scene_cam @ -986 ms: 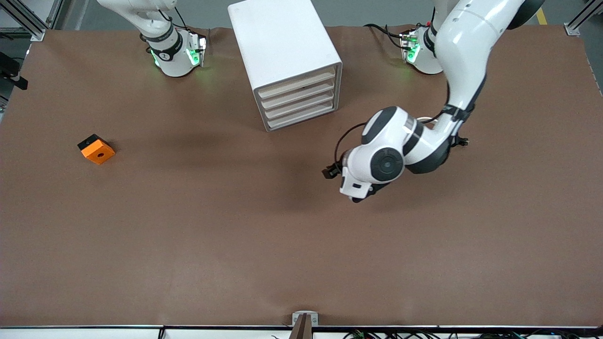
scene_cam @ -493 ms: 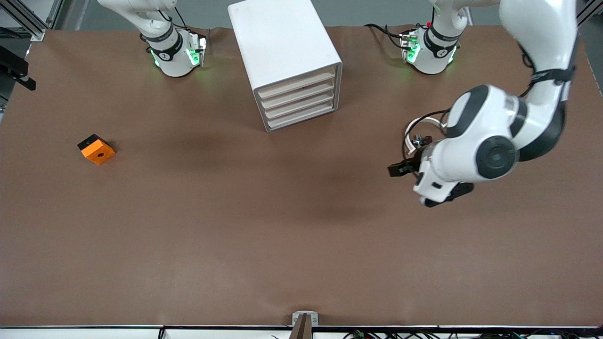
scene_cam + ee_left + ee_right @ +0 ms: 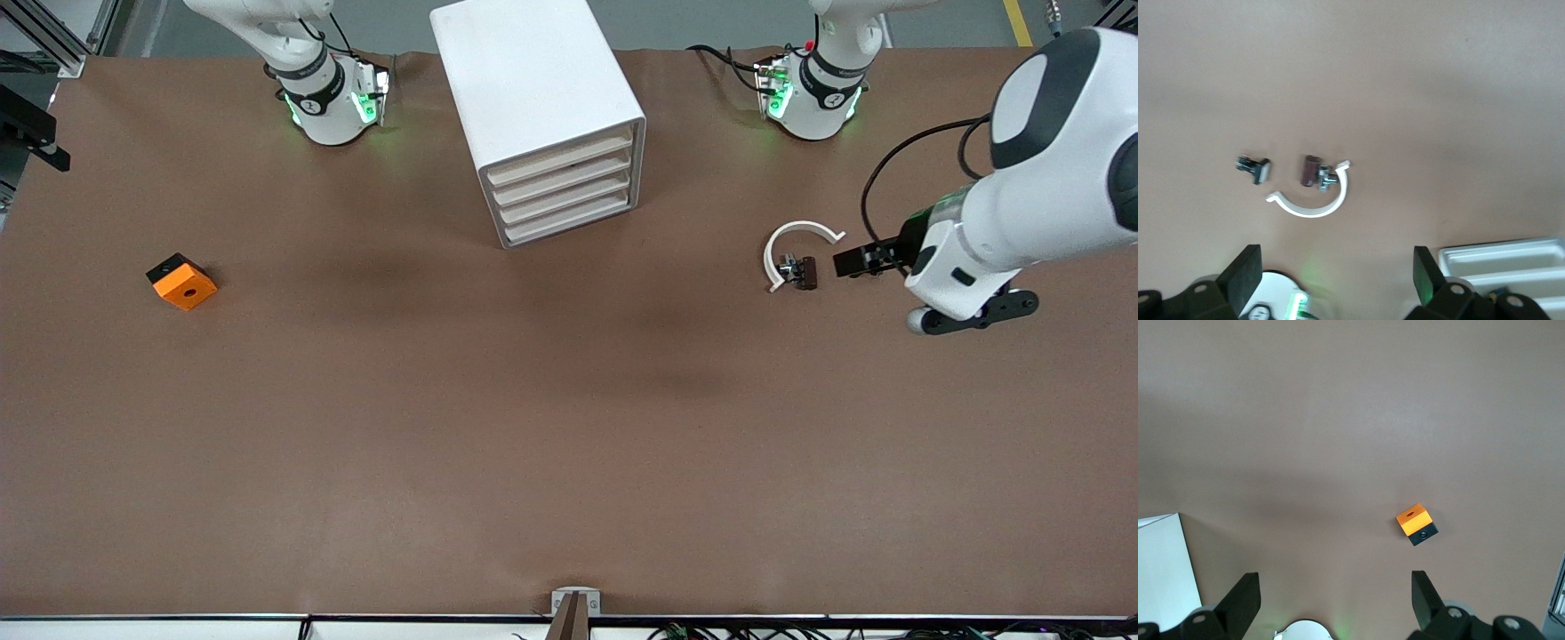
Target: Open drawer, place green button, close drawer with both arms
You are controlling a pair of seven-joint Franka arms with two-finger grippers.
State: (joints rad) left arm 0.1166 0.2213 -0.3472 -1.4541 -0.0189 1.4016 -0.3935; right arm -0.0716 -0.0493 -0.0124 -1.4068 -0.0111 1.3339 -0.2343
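Note:
The white cabinet stands near the robots' bases, and all of its pale drawer fronts are shut. The button, a tiny dark part with a pale grey end, lies on the mat beside the brown clip with the white arc. In the front view the left hand covers the button. My left gripper hangs open and empty high over the mat near the clip. My right gripper is open and empty, high up, and only partly in the front view.
An orange block with a hole lies toward the right arm's end of the table and also shows in the right wrist view. Both arm bases flank the cabinet. Brown mat covers the table.
The left arm has swung from in front of the cabinet toward its own end of the table, uncovering the clip. Both grippers stay open. The right arm has not moved.

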